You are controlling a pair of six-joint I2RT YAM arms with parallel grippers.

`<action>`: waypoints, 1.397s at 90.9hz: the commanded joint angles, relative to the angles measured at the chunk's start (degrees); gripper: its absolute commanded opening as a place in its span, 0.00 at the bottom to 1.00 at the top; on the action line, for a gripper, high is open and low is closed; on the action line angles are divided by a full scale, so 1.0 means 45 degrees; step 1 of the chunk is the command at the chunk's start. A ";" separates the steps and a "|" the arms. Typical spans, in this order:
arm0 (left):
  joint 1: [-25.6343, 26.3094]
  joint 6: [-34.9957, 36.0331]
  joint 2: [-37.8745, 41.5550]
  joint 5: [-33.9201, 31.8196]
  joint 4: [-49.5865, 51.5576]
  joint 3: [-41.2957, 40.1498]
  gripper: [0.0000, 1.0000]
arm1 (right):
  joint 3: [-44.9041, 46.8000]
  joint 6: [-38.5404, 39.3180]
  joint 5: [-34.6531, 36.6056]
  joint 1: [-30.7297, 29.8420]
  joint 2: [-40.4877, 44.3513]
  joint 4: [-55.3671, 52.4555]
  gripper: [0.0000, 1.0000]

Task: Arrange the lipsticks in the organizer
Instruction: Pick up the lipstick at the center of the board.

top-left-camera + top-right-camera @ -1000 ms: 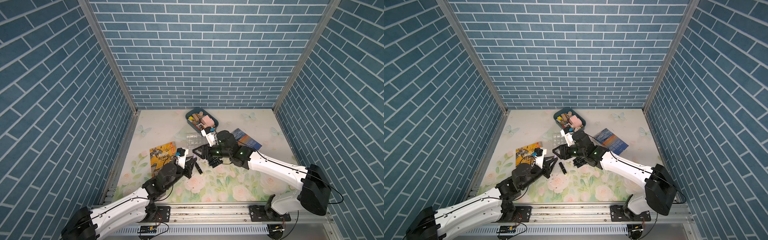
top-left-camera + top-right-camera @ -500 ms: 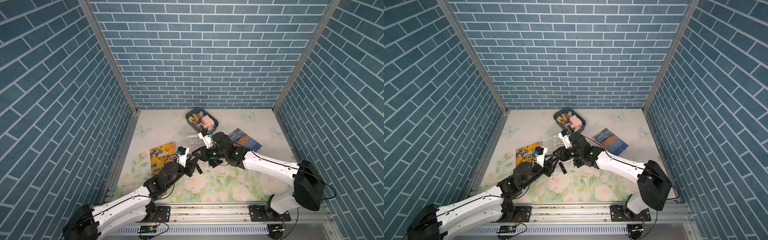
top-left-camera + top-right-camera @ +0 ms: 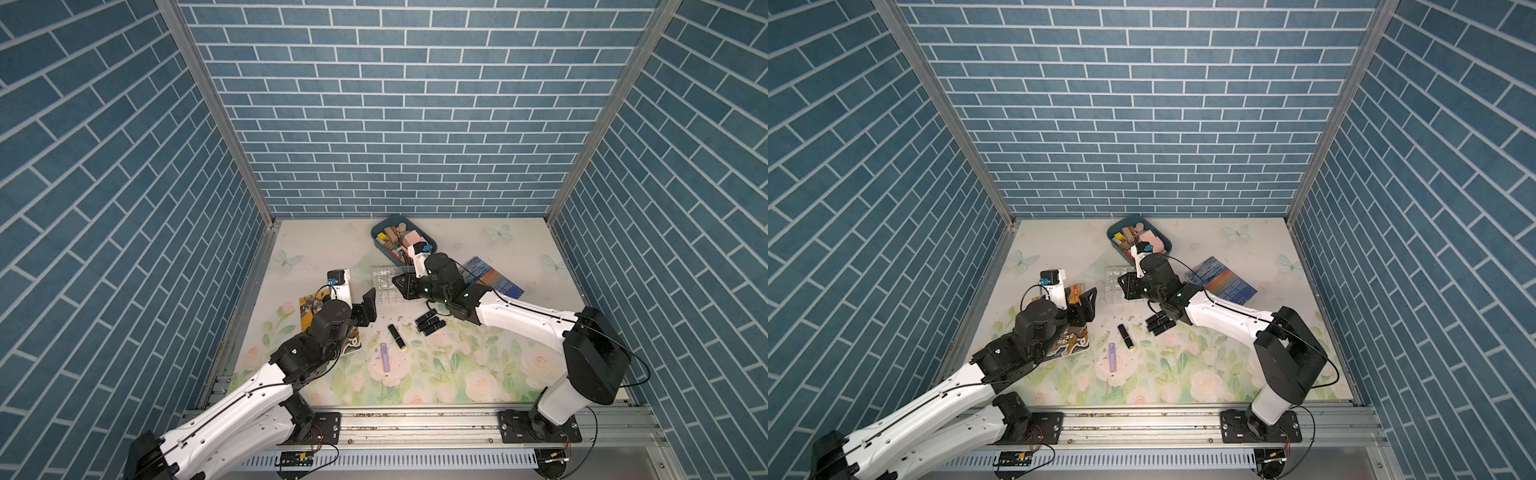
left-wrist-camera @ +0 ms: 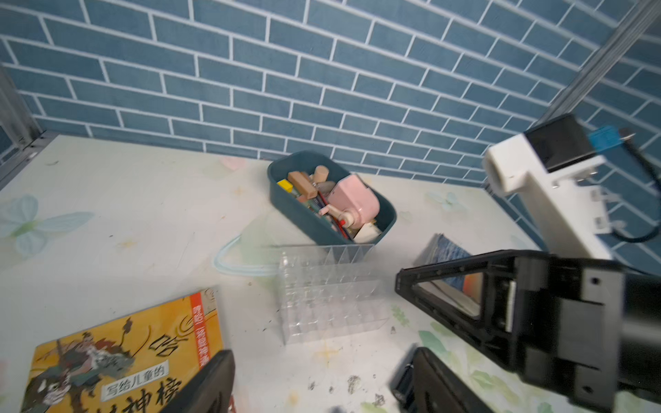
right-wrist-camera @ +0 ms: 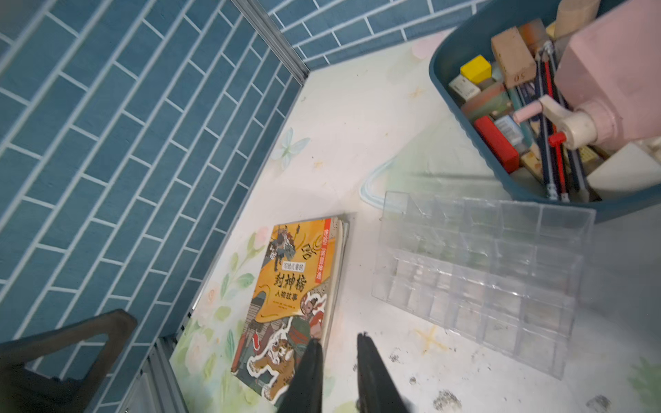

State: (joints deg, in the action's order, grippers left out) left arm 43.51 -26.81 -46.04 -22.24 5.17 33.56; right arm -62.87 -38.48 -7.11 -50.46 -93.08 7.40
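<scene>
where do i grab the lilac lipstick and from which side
Grip the lilac lipstick at mid-length, coming straight down from above and pinching across its narrow width. It lies flat with its long axis running roughly near to far, bare mat on both long sides; the black and gold lipstick lies by its far end, apart from it.

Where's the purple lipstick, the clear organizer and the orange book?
Purple lipstick (image 3: 385,357), a top view, middle of tube.
Organizer (image 5: 479,275), right wrist view, middle cells.
Orange book (image 5: 290,283), right wrist view, cover's title.
</scene>
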 commanded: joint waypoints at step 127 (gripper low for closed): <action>0.0899 -0.3685 -0.7985 0.3477 0.4270 0.0682 0.33 | 0.3077 0.1355 0.2848 -0.3142 0.2051 -0.2711 0.37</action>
State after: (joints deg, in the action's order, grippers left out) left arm 46.61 -43.09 -80.84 -4.12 16.86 35.75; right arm -49.52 -33.17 4.40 -64.20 -86.13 -4.54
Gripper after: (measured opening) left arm 0.340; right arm 0.369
